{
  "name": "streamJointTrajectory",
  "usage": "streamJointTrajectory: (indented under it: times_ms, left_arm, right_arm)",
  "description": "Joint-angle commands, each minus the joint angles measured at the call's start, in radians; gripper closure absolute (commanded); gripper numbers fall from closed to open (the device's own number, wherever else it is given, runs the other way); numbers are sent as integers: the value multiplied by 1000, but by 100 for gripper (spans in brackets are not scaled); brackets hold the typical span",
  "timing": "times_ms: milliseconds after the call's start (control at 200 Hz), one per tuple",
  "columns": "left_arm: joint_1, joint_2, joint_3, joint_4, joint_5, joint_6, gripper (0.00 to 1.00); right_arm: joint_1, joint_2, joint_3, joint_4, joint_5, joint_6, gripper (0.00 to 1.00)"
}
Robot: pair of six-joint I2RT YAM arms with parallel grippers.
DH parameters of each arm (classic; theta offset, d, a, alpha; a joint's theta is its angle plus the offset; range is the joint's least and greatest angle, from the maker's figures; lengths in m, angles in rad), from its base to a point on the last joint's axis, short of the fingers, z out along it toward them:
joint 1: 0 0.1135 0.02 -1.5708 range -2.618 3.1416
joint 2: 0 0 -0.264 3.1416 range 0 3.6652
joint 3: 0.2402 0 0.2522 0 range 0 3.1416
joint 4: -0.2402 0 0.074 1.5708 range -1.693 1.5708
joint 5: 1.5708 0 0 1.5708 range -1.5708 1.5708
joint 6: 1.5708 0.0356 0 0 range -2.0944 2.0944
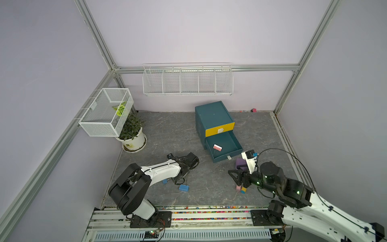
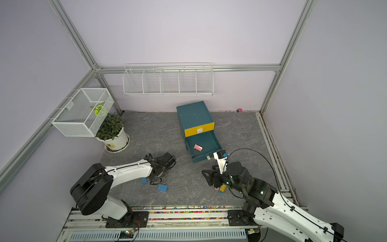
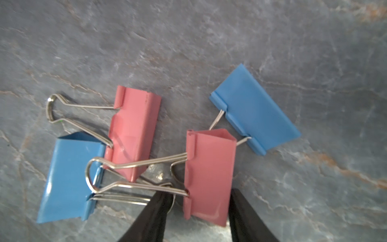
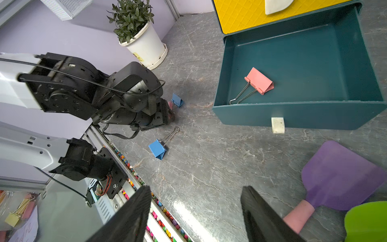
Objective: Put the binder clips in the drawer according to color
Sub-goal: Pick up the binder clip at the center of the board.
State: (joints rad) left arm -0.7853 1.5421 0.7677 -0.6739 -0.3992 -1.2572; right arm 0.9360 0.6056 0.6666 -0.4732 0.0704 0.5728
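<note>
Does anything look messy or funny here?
Yes, a tangle: the wire handles of one pink clip lie across another pink clip and a blue clip.

Potted plant [image 1: 130, 134] far left on grey counter [image 1: 167, 134], under mesh basket [image 1: 104, 117]. Long wire rack [image 1: 187, 80] on far wall. Purple shovel [image 4: 339, 176] and green shovel [image 4: 366, 222] near right.

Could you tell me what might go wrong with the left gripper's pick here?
The pink clip between the left gripper's jaws has wire handles lying across a second pink clip and a blue clip's handles; lifting may drag them along. One finger sits over those wires and might pinch them too.
</note>
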Motion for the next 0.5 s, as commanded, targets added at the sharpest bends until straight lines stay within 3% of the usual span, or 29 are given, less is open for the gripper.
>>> streamJointTrajectory:
  times_ms: [0,205,495]
  left_arm:
    - [6,17,13,9,-23,16,54]
    - [5,22,14,23,-24,24,68]
    - [-2,-19,56,-48,-20,17,74]
  right_arm:
    - [6,-7,-16,17,3,13,26]
    - [5,-6,-17,19,3,14,26]
    - [5,-22,-30,32,-9,25,26]
